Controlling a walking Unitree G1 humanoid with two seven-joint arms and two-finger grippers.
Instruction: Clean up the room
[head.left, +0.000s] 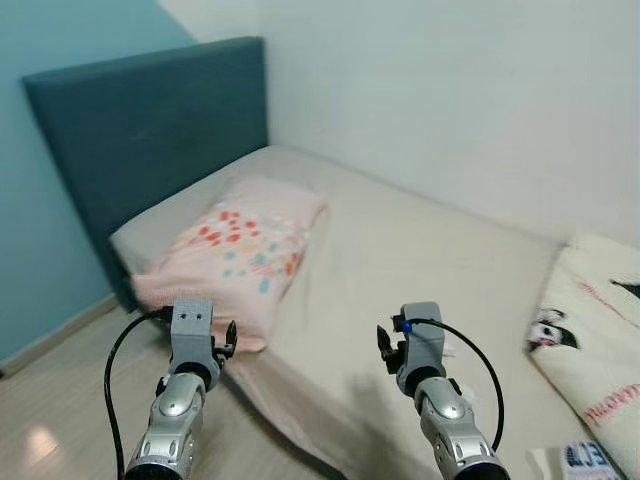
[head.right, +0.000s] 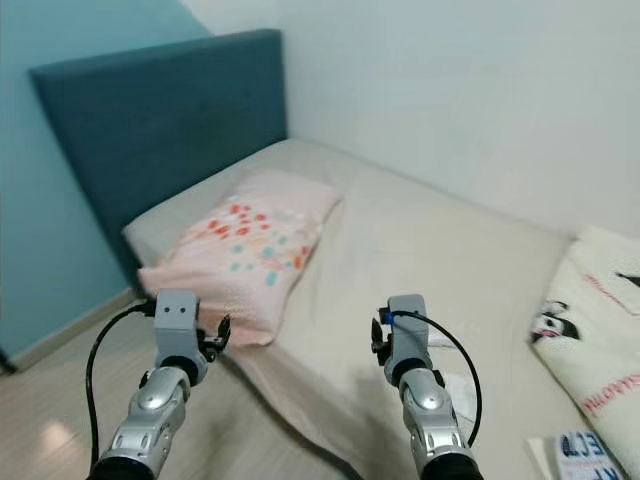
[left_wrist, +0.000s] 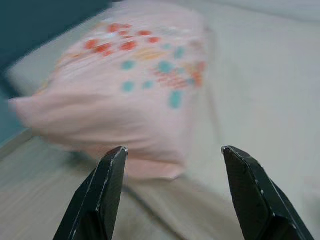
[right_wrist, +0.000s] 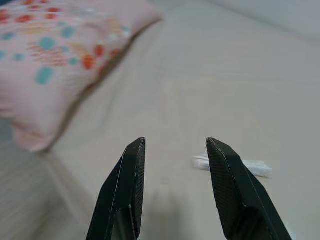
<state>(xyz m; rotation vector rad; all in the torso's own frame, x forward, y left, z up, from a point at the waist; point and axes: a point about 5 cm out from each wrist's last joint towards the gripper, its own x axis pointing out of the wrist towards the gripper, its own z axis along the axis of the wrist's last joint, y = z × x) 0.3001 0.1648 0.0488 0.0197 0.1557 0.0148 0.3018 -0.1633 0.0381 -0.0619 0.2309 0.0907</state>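
Pillow (head.left: 245, 250), pink with red and teal dots, lies at the bed's (head.left: 400, 260) head end, hanging over the near edge just ahead of my left gripper (left_wrist: 172, 155), whose jaws stand wide with nothing between them. My right gripper (right_wrist: 175, 147) hovers over the bare mattress, jaws parted and empty, a small white scrap (right_wrist: 232, 165) lying on the sheet just beyond them. Off to the right I see a cream blanket (head.left: 600, 330) with a cartoon print. Farther back stands the dark teal headboard (head.left: 140, 130).
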